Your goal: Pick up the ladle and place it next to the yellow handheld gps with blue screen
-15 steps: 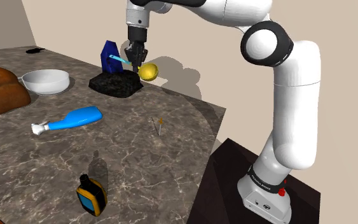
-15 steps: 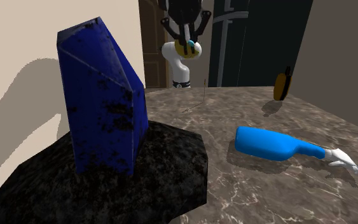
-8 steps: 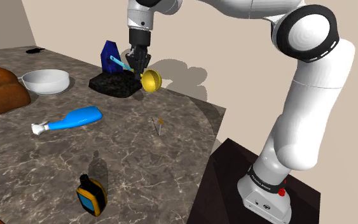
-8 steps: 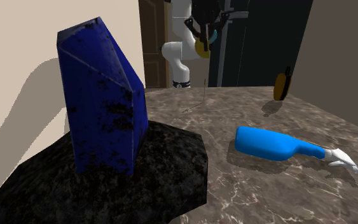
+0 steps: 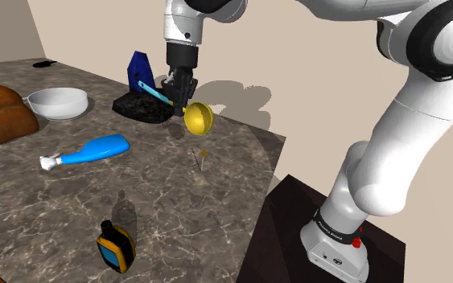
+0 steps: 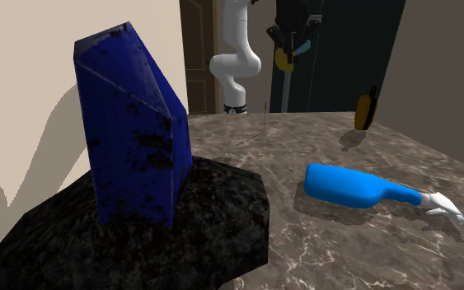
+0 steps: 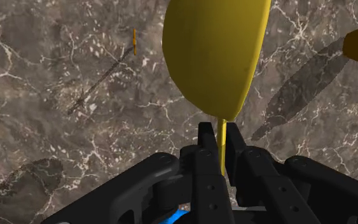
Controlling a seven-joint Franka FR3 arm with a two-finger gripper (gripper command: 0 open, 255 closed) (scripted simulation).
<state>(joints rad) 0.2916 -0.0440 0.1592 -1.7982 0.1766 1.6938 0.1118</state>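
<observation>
The gripper (image 5: 182,96) is clamped on the ladle (image 5: 198,119), pinching its thin yellow stem just behind the bowl. In the wrist view the two black fingers (image 7: 207,167) press on that stem from either side, and the yellow bowl (image 7: 215,51) juts out straight ahead of the fingertips. The ladle hangs in the air above the marbled counter (image 5: 168,193) and touches nothing but the hand. In the shoulder view the bowl sits just below the fingertips on the stand's side, while the blue handle pokes out of the other side of the hand, rising toward the blue block (image 5: 141,71). That block stands on a black base (image 5: 140,107) well away from the hand. A thin pin (image 5: 203,157) stands on the counter nearly under the bowl, a little toward the counter's near edge. The yellow handheld GPS (image 5: 116,248) with its blue screen is well apart from the hand, down at that near edge. A blue bottle (image 5: 96,149) lies on its side between the hand and the GPS, off toward the shoulder view's left. In the second exterior view the gripper (image 6: 292,43) hangs high over the far end of the counter.
</observation>
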